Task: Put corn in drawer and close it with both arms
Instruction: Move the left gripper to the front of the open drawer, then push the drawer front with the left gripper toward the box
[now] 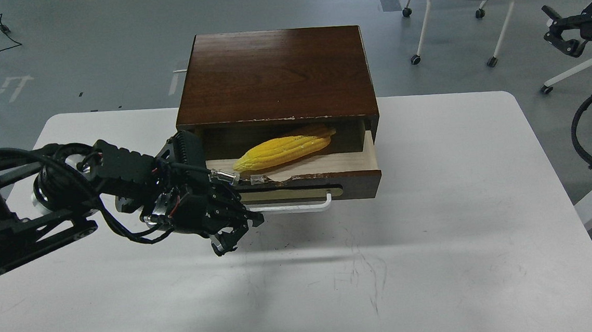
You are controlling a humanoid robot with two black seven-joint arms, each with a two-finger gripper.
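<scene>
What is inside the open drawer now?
The corn lies inside the drawer on its pale wood floor. The back part, under the cabinet top, is covered and cannot be seen.

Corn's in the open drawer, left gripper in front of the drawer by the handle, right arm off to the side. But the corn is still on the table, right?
No. The head view shows the corn lying inside the open drawer, not on the table. The rest holds: left gripper by the handle, right gripper off to the side.
</scene>
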